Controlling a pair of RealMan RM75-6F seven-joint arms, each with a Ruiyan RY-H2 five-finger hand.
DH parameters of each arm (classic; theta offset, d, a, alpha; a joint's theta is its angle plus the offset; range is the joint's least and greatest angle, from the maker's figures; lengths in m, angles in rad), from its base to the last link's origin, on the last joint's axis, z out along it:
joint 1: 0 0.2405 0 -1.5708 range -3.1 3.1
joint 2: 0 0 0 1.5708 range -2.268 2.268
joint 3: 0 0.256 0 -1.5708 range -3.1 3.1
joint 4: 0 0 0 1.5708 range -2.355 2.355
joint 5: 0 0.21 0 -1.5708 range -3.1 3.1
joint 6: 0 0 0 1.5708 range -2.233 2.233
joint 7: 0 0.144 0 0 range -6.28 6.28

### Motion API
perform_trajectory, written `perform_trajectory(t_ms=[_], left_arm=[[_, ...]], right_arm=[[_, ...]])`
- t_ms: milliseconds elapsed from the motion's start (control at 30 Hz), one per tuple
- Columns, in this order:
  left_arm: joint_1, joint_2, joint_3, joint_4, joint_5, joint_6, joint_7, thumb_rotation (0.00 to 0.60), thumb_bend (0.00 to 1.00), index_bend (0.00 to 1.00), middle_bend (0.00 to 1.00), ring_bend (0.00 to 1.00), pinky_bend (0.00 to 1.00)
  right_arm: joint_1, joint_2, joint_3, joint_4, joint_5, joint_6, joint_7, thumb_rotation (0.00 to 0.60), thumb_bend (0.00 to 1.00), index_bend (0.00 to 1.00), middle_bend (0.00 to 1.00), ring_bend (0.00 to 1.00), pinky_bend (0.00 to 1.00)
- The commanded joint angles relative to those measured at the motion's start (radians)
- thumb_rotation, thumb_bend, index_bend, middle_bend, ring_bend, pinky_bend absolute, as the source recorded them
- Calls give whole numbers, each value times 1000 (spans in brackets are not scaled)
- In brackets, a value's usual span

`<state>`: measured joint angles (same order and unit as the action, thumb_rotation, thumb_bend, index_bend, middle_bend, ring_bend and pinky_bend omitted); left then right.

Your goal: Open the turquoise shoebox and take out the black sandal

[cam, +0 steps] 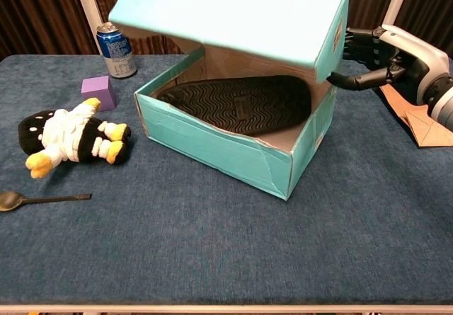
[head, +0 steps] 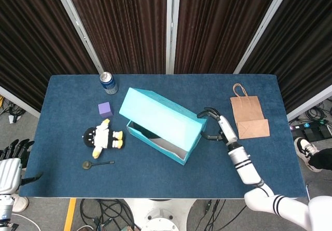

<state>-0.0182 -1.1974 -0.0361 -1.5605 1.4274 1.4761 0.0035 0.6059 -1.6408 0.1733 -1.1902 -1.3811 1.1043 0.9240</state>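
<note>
The right hand (cam: pixel 386 53) reaches in from the right, its arm stretched up from the lower right corner in the head view. Its dark fingers (cam: pixel 357 40) curl over the lid's edge with the thumb beneath, pinching it. The left hand (head: pixel 10 161) hangs at the far lower left, fingers spread, holding nothing
</note>
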Motion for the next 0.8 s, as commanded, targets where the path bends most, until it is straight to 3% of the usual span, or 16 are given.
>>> perform_trajectory(t_ms=[33,267,400,467,533,667,800], left_arm=[[-1,2,-1,-2,1,0,2,600,0,164,103,22,124],[-4,5,-2,-6,2,-1,5,600,0,164,103,22,124],[-4,6,0,-7,2,-2,6,600,0,164,103,22,124],[-3,6,-1,-6,3,2,4,600,0,164,103,22,124],[-1,5,-1,-4,2,4,3,600,0,164,103,22,124],[1,4,1,0,-2,2,0,600,0,164,103,22,124],[4,-3,1,7,-5,5,-7,600,0,164,103,22,124]], right_arm=[[-11,46,71,-95,108,-91,119,600,410,443,319,103,0],[-4,85,165,-160,267,-231,171,600,387,358,310,70,0],[31,106,212,-148,348,-317,118,600,314,98,196,1,0],[55,114,237,-125,395,-348,71,600,288,15,152,0,0],[78,124,251,-107,433,-378,21,600,254,0,125,0,0],[136,188,238,-78,544,-489,-144,600,132,0,46,0,0],[163,254,172,-93,614,-509,-331,600,87,0,17,0,0]])
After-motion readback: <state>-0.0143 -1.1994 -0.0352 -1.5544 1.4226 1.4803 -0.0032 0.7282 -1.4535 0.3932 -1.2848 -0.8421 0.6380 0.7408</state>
